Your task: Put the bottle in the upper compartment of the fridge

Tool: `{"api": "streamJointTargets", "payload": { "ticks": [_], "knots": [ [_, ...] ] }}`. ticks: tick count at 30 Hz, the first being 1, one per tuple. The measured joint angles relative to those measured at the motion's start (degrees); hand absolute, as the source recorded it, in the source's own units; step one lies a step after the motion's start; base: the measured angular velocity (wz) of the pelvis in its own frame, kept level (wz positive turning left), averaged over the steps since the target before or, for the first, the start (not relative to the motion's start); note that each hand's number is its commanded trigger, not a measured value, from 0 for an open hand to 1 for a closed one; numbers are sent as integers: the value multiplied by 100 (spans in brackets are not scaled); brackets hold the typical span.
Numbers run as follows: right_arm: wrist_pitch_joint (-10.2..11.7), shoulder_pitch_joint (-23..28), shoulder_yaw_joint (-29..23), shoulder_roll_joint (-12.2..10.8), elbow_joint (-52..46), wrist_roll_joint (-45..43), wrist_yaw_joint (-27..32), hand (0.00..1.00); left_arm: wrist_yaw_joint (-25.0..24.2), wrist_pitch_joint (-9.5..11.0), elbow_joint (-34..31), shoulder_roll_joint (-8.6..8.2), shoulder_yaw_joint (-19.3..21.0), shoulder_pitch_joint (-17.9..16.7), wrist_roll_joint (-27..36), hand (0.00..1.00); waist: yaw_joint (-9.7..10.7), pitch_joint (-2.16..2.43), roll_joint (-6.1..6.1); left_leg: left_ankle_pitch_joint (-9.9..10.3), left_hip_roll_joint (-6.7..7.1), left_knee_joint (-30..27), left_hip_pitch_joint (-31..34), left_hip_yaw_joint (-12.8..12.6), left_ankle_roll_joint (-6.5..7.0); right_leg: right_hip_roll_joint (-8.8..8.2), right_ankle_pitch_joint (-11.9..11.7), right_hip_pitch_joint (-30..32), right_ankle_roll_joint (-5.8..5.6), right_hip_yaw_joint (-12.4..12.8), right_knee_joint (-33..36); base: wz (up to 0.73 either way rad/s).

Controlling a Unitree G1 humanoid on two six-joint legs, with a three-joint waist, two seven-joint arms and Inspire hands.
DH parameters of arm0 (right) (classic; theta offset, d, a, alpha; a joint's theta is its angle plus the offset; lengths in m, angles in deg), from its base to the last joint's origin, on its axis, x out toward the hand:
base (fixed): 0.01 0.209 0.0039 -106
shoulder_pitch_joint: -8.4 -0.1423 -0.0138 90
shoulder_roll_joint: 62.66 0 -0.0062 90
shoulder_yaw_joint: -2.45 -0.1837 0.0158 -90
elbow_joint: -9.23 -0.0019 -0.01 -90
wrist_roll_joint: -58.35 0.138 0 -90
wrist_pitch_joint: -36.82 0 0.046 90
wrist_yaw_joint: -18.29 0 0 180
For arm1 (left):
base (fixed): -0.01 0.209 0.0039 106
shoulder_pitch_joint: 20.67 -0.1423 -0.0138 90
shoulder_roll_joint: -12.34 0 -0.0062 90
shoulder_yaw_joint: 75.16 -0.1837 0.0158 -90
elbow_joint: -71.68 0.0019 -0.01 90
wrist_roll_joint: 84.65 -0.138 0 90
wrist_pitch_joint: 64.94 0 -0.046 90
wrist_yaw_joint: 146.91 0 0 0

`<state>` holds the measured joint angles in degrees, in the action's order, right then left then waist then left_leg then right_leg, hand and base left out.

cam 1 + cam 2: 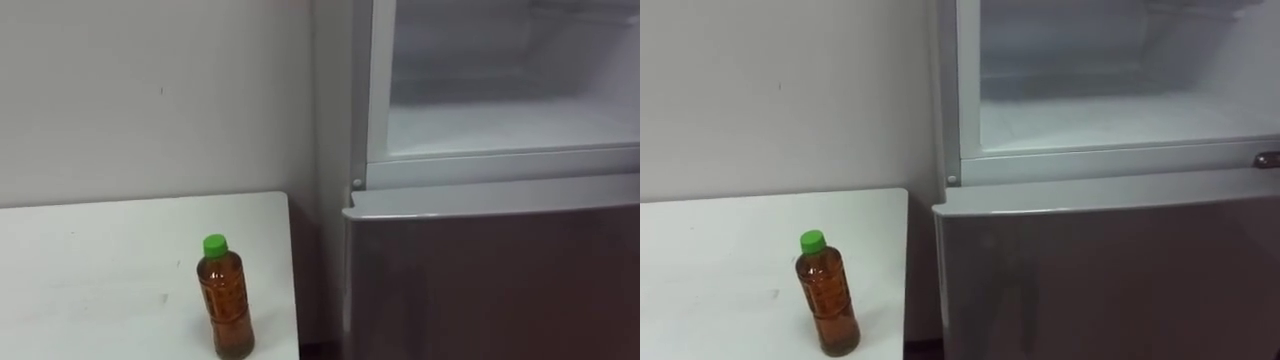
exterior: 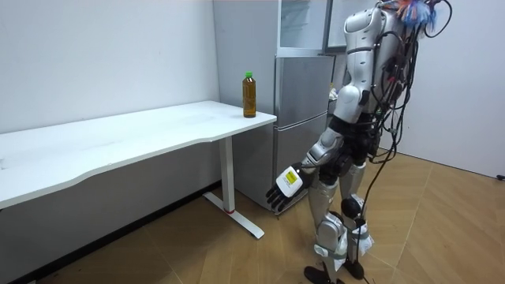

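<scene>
A clear bottle of brown drink with a green cap stands upright near the right corner of the white table, close to its edge. Just right of it stands the grey fridge; its upper compartment is open, white inside, with a bare shelf. The lower door is closed. In the room view I stand facing the fridge, the bottle on the table corner to my left. My left hand hangs low beside my thigh, fingers relaxed, holding nothing, well below and apart from the bottle.
The table runs long toward the room view's left along a white wall. A narrow gap separates the table edge from the fridge side. Wooden floor lies open behind me.
</scene>
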<state>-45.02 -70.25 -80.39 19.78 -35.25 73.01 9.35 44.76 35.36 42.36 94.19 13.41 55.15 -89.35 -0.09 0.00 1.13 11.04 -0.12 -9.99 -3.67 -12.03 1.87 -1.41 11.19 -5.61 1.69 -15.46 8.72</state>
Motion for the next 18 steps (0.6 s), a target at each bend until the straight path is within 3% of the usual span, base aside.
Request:
{"api": "streamJointTargets", "payload": {
  "ticks": [4, 5, 11, 18],
  "knots": [
    [-5, 21, 209, -6, -479, -39, -89, 0, 17, 2, 21, 0, 3, 14, -4, 0, -33, 5, 28, 2, 8, 5, 26, 13, 1, 6, -5, -14, -8, 36, -1, 0],
    [-56, 61, 232, 7, -805, -69, -129, 0, 17, 0, 22, 2, 9, 17, -25, 0, -38, 26, 38, 3, 10, 5, 38, 20, 2, 5, -6, -14, -10, 37, 2, 0],
    [-67, 80, 285, 70, -2384, -92, -288, 0, 16, -42, 8, 45, 13, 73, -168, 0, -34, -6, 53, 3, 15, 14, 14, 50, 2, 13, -7, -37, -11, 68, -11, 1],
    [-75, 12, 288, 76, -3162, -98, -494, 0, 19, -87, 139, 106, 8, 118, -175, 0, -136, -15, 90, 5, 21, 34, -28, 40, 7, 16, -12, -49, -14, 136, 1, -1]
  ]
}}
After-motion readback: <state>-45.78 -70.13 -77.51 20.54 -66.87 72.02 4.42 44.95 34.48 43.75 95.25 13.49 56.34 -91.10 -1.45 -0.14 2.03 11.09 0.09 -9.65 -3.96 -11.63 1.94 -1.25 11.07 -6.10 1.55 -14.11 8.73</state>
